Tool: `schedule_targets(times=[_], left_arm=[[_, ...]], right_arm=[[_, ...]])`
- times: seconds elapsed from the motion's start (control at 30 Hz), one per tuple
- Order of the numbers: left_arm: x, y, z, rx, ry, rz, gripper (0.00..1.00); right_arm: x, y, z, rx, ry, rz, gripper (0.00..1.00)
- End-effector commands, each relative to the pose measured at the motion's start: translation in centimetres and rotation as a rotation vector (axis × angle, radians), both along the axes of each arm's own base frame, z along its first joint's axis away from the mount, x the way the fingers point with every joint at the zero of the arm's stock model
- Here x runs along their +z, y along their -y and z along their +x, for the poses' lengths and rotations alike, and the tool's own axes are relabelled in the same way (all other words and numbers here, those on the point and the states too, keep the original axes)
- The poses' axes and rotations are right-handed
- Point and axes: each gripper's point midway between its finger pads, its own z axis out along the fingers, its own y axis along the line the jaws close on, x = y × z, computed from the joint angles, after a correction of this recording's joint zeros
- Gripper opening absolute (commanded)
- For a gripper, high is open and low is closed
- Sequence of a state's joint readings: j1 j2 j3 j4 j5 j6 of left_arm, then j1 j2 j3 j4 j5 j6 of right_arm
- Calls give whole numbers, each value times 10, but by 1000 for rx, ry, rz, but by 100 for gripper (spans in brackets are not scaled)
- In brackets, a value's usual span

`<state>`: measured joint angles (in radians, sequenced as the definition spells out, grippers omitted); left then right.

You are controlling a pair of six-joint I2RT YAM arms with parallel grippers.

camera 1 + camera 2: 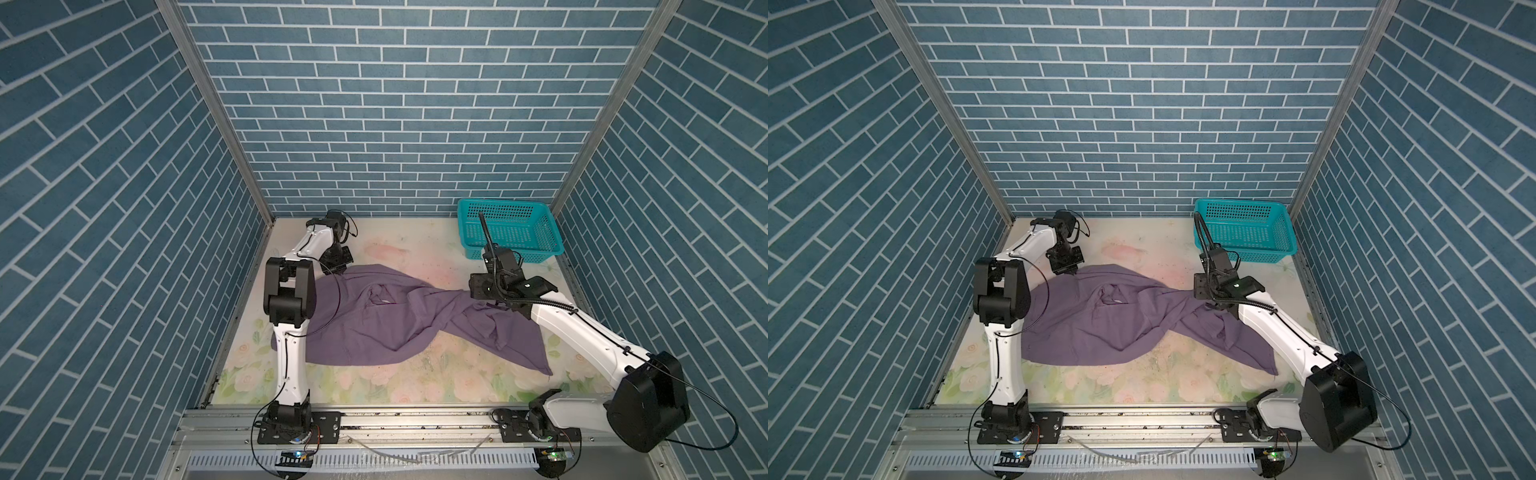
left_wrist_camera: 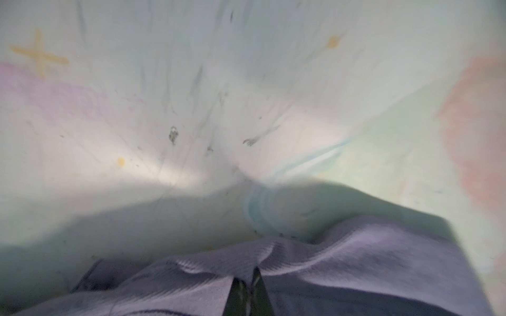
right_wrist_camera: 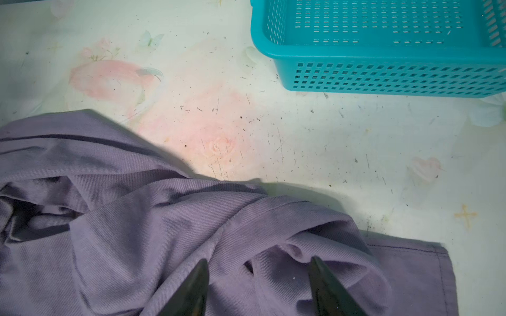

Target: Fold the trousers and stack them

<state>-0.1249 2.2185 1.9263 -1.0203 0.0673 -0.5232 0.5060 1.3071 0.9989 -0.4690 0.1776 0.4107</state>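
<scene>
Blue brick-pattern walls [image 1: 395, 104] are enclosing a table [image 1: 415, 249] w/ a pale floral top. A teal basket [image 1: 515, 245] is standing in the far right corner w/ nothing in it.

**Task item pos.:** the trousers [image 1: 374, 324] are lying crumpled across the table ctr. They are running from beside the left arm [image 1: 286, 332] toward the front right, w/ a twist about midway, and they are not touching the basket. No fold is made yet, so you are probably looking at the straightening stage.

**Left gripper** [image 2: 247, 287]: the jaws are pressing together on a ridge of cloth at the far left edge of the trousers.

**Right gripper** [image 3: 258, 262]: the jaws are standing apart, straddling a bunched fold near a hemmed edge. Nothing is being held there.

**Handling (judgement):**
- You are dealing w/ light, limp cloth. It is likely to sag, drag and slide on the smooth top rather than hold a shape. There is no breakage risk.
- Take hold at hems, seams or waistband corners, where the cloth is thicker.
- Grip both ends before lifting, so that tension is working the twist out.
- Avoid mid-panel bunches, e.g. the one under the right gripper. A pinch there is probably going to lift several layers at once.
</scene>
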Motion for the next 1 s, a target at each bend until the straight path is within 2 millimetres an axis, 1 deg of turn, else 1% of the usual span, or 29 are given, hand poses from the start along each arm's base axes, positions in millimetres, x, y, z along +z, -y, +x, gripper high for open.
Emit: schedule_targets(times=[0.0,0.03,0.1,0.17,0.2,0.23,0.3,0.37,0.4,0.53,0.6,0.63,0.67,0.73,0.83,0.9,0.97], left_arm=[[103,-2,10,-41,197,13,0],[126,-3,9,-47,238,14,0],[165,-2,6,-60,311,3,0],[203,2,-3,-84,392,-14,0],[215,4,-8,-98,420,-18,0],[232,6,-18,-118,457,-21,0],[249,10,-38,-149,495,-26,0],[245,9,-65,-166,499,-38,0],[239,6,-77,-166,495,-33,0],[200,-19,-131,-140,437,40,0],[181,-31,-152,-114,395,48,0],[172,-36,-161,-96,375,46,0],[163,-40,-168,-85,357,45,0],[150,-47,-181,-65,333,44,0],[143,-51,-192,-54,326,47,0],[142,-52,-196,-55,322,48,0],[143,-53,-198,-51,317,49,0]], right_arm=[[-9,13,-5,-10,-17,-52,59],[-9,13,-5,-12,-17,-52,60],[-7,14,-3,-18,-12,-52,59],[-4,15,0,-21,-5,-54,60],[-2,15,1,-22,-2,-53,60],[-1,15,1,-23,1,-54,62],[0,15,1,-19,4,-53,67],[-1,13,1,-11,3,-43,72],[-3,10,0,0,-1,-35,73],[-15,-9,-1,63,-39,37,76],[-25,-21,-1,97,-75,76,76],[-32,-26,-1,111,-98,95,75],[-39,-30,-1,114,-120,108,72],[-58,-34,-1,106,-178,114,67],[-82,-40,3,88,-241,120,64],[-87,-50,10,97,-254,133,62],[-82,-64,20,122,-235,138,62]])
